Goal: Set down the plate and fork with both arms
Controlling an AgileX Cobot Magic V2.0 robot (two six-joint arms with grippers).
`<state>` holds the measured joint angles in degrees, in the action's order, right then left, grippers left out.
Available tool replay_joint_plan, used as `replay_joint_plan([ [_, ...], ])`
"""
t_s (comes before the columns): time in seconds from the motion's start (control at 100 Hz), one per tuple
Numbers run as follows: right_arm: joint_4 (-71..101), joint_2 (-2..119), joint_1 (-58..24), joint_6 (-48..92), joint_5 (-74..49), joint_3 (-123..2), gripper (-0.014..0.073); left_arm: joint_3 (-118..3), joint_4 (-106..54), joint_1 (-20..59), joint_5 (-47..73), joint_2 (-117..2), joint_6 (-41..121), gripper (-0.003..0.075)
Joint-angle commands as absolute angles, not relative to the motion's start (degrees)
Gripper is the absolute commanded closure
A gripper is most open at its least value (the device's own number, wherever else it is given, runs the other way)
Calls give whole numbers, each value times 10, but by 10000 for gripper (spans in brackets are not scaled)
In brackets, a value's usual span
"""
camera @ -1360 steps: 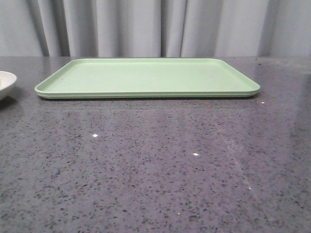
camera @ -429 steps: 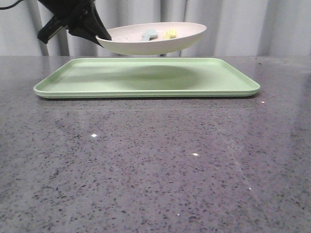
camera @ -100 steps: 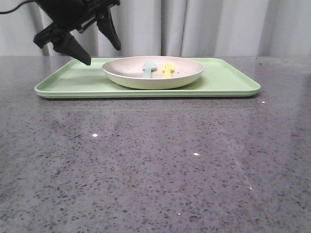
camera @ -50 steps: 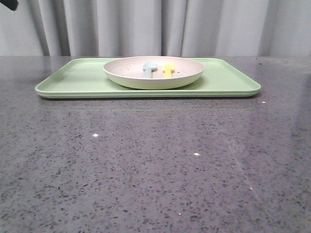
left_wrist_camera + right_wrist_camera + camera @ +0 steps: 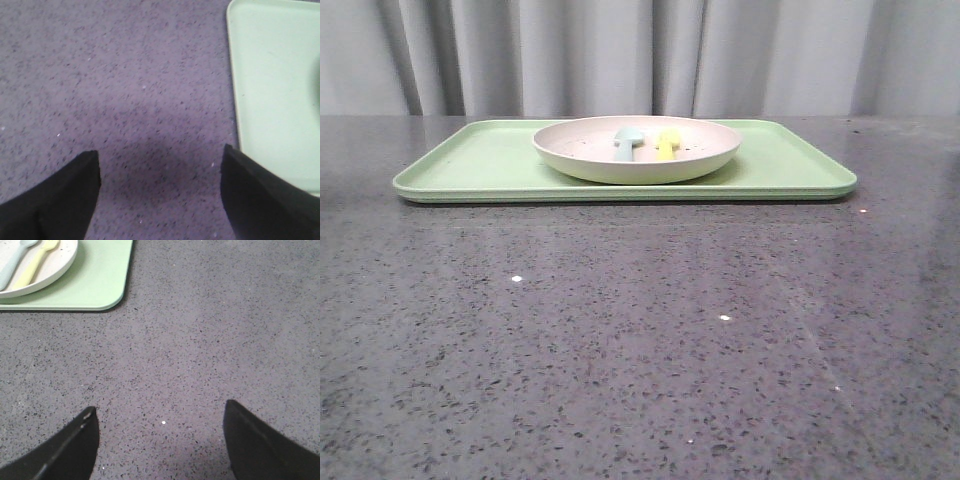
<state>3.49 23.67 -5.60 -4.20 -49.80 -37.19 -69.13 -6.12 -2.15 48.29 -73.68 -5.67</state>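
Your plate (image 5: 636, 150) sits flat on the green tray (image 5: 460, 165), near its middle, with the yellow fork (image 5: 666, 144) lying inside it just beside a pale blue-green utensil (image 5: 626, 143). Both sets of fingers hang spread wide over bare desk (image 5: 640, 340), holding nothing: the left gripper (image 5: 160, 200) beside the tray's edge, the right gripper (image 5: 160, 442) off its corner. The fork looks light, stiff and likely slick, so pinch it across the handle. The plate looks rigid; take it by the rim.

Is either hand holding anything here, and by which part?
Nothing is held. The left hand and right hand are both open over bare table.
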Motion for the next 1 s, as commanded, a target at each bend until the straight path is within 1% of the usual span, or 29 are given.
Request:
replay_joint_plan([
  [0.0, 34, 245, -53, -42, -462, -390, 67, -650, -64, -35, 433, -677, -58, 228],
  [0.14, 34, 245, -53, -42, -457, -390, 67, -568, -61, -55, 430, -604, -58, 228],
  [0.26, 34, 245, -53, -42, -448, -390, 67, -512, -54, -55, 430, -546, -58, 228],
  [0.53, 34, 245, -53, -42, -444, -390, 67, -419, -55, -55, 441, -436, -58, 228],
  [0.81, 56, 254, -56, -36, -415, -394, 67, -358, -55, -55, 451, -373, -58, 228],
  [0.99, 103, 317, -68, 13, -401, -446, 67, -349, -55, -55, 451, -367, -58, 228],
])
